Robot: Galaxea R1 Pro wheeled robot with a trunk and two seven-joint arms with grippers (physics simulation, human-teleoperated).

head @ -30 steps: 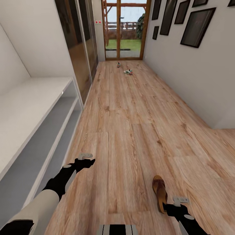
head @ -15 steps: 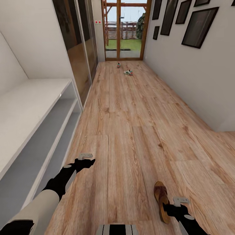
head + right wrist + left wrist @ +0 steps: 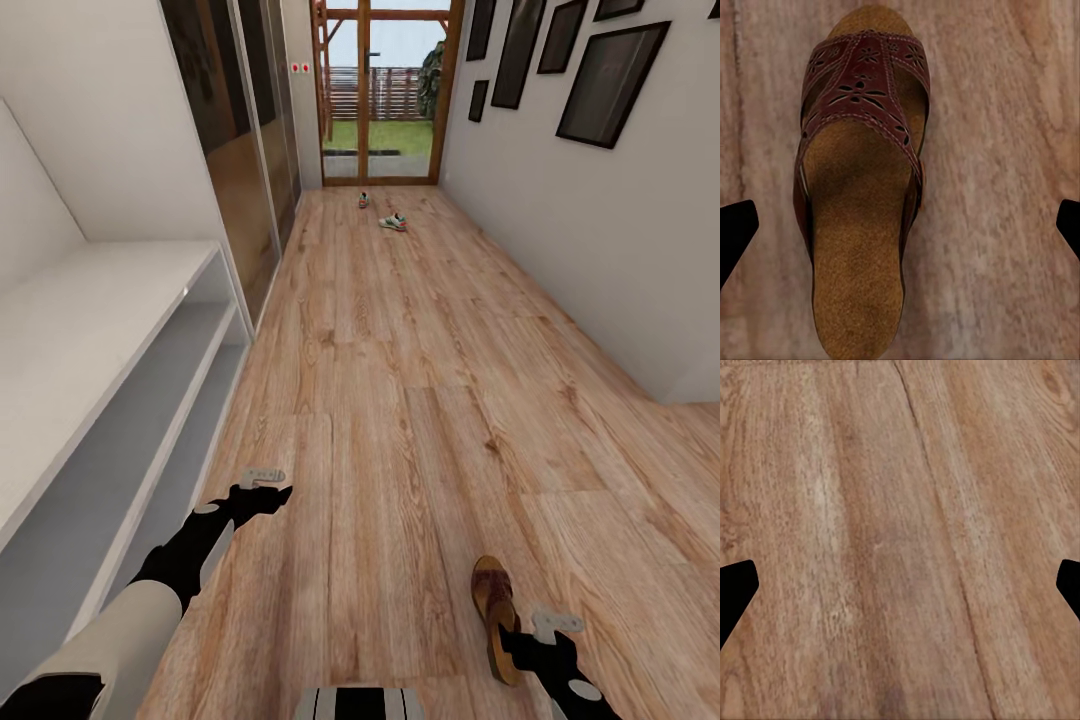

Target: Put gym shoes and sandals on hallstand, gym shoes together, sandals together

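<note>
One dark brown sandal [image 3: 493,608] with a tan footbed lies on the corridor floor [image 3: 400,420] close in front of me; the other sandal is out of view. My right gripper [image 3: 515,645] hovers just above its heel end, open. In the right wrist view the sandal [image 3: 859,195] lies lengthwise between the spread fingertips [image 3: 735,232], nearer one of them. My left gripper [image 3: 280,493] is open over bare planks [image 3: 900,510]. Two gym shoes [image 3: 393,221] [image 3: 364,199] lie far down the corridor near the glass door. The light-grey hallstand [image 3: 110,320] runs along the left wall.
Dark sliding wardrobe doors [image 3: 240,150] follow the hallstand on the left. The right wall [image 3: 560,250] carries black picture frames [image 3: 605,80]. A glass door [image 3: 385,90] closes the corridor's far end. Wide open floor lies between me and the gym shoes.
The view has shifted slightly. My right gripper has drawn back a little toward me over the sandal's heel. The left arm has not moved.
</note>
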